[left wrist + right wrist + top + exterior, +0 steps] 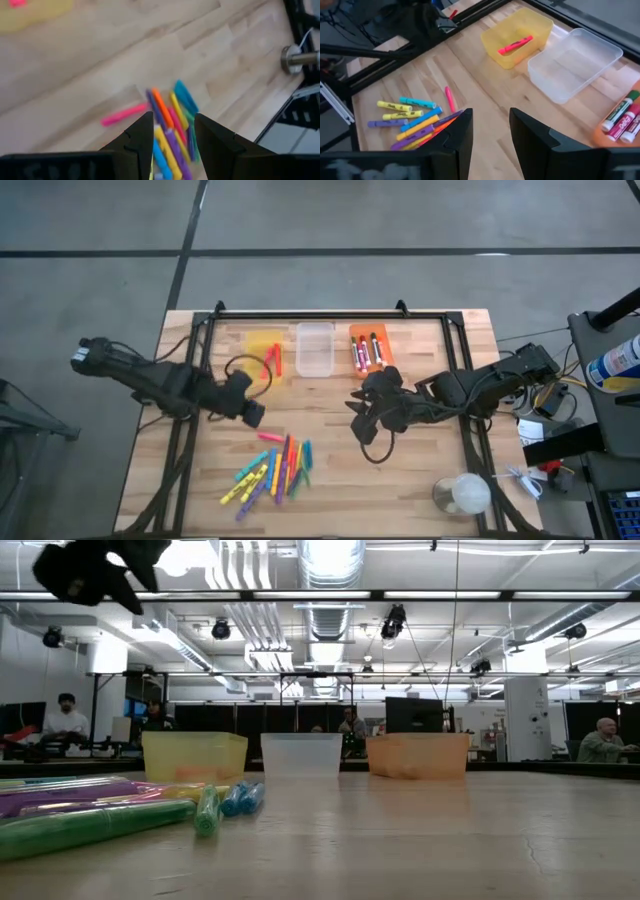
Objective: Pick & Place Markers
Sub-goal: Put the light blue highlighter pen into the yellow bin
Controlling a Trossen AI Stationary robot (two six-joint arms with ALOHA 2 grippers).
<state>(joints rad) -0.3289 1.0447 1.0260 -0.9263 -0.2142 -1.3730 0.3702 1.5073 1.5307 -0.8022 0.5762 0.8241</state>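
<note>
Markers on table: loose pile (270, 470) of yellow, blue, purple, orange and green pens near the front edge, left of centre; one pink marker (270, 437) lying just apart from it, toward the bins.
Markers sorted: a red-pink one or two in the yellow bin (262, 352); several white-bodied ones in the orange bin (368, 350).
Clear bin (314, 348): between those two, apparently holding nothing.
Progress: judged early; most of the pile left to move.
Left gripper (250, 413): above the table between yellow bin and pile, fingers apart, nothing held.
Right gripper (362, 415): right of the pile, near the orange bin, fingers apart, nothing held.
</note>
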